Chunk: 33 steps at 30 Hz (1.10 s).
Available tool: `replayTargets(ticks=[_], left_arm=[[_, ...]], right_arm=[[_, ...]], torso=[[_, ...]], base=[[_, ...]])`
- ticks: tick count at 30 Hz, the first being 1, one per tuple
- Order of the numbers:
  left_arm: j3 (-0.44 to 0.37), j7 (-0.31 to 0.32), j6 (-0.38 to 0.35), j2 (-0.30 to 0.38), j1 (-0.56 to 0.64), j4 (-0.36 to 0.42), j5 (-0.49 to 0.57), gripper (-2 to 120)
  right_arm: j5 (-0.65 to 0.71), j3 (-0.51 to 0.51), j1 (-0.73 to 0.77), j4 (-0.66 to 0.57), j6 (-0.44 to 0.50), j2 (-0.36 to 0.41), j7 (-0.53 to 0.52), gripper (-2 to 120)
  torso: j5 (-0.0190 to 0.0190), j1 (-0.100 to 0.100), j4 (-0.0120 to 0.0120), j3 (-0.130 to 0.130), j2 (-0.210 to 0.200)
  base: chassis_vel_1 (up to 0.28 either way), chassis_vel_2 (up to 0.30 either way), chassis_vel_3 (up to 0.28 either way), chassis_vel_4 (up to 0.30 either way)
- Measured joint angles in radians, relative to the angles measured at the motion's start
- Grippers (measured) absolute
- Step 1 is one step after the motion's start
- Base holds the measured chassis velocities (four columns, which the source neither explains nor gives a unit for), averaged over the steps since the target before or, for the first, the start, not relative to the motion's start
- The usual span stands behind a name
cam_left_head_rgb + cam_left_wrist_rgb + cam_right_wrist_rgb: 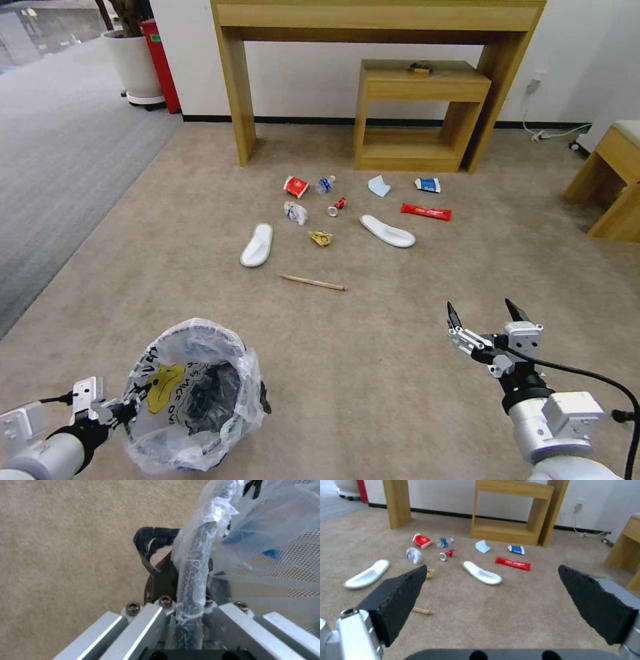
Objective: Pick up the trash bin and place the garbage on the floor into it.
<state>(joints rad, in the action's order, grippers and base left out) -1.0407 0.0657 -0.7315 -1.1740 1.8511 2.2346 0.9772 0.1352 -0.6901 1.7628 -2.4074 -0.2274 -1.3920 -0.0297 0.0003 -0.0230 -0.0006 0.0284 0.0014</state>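
Wooden console table point(373, 20) over smaller shelf point(417, 113); white plant pot point(135, 67) far left.

Bin point(193, 397): small, round, black mesh w/ crinkled clear-white bag, black print and a yellow patch on the liner; mouth tilted up toward camera, on the carpet point(373, 373), well short of the litter. Rim clamped by left gripper point(137, 400).

Litter, placed vs the stick point(312, 283), which lies flat nearest the bin:
- 2 white slippers: 1 point(257, 245) just beyond to its left, 1 point(387, 231) beyond to its right.
- Yellow wrapper point(321, 237) just beyond it, between slippers.
- Crumpled clear wrap point(295, 212), red can point(337, 206) on its side, farther.
- Red cup point(296, 186), bottle point(325, 184), blue mask point(379, 186), blue-white pack point(427, 185): farthest row.
- Red wrapper point(425, 212) far right.
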Motion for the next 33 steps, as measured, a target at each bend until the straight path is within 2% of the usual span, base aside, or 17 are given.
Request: replayTargets(ticks=[12,33], left_arm=[[0.012,-0.004,0.002,0.003,-0.018,0.002,-0.003,0],[0.023,-0.009,0.004,0.002,-0.026,-0.006,-0.010,0]], right_arm=[[0.009,0.002,-0.011,0.016,-0.006,-0.004,-0.005,100],[0.008,0.006,-0.016,0.035,-0.004,-0.008,-0.005,100]], torso=[[-0.0005,0.000,-0.0003,0.000,0.000],[-0.0003,0.000,-0.0005,0.000,0.000]], base=[[0.000,0.249,-0.003,-0.254],[-0.113,0.281,0.104,-0.281]])
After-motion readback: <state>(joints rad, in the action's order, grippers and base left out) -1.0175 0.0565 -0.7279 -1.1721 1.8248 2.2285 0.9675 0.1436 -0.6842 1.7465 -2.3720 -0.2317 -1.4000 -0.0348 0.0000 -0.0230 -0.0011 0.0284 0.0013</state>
